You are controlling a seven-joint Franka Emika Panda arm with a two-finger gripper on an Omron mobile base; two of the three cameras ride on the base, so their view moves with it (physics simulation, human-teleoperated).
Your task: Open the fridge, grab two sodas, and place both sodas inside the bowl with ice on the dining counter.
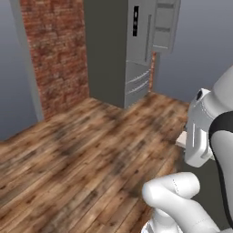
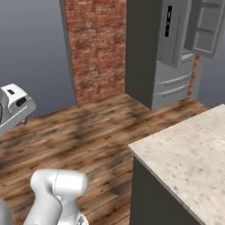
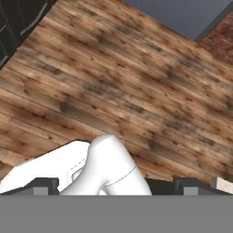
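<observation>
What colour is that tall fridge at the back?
Grey, with a black display panel; the fridge shows best in the right base view.

White arm folded low, gripper (image 3: 116, 185) jaws wide apart, empty

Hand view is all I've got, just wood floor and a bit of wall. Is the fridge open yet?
Observer: Yes. In the left base view the fridge has its right-hand door swung open, with door shelves showing.
Operator: And the other door?
Observer: Partly open too. The black display panel sits on it.
Operator: Anything close to the base?
Observer: In the right base view a stone-topped counter stands at the lower right, and wood floor lies between the base and the fridge.
</observation>
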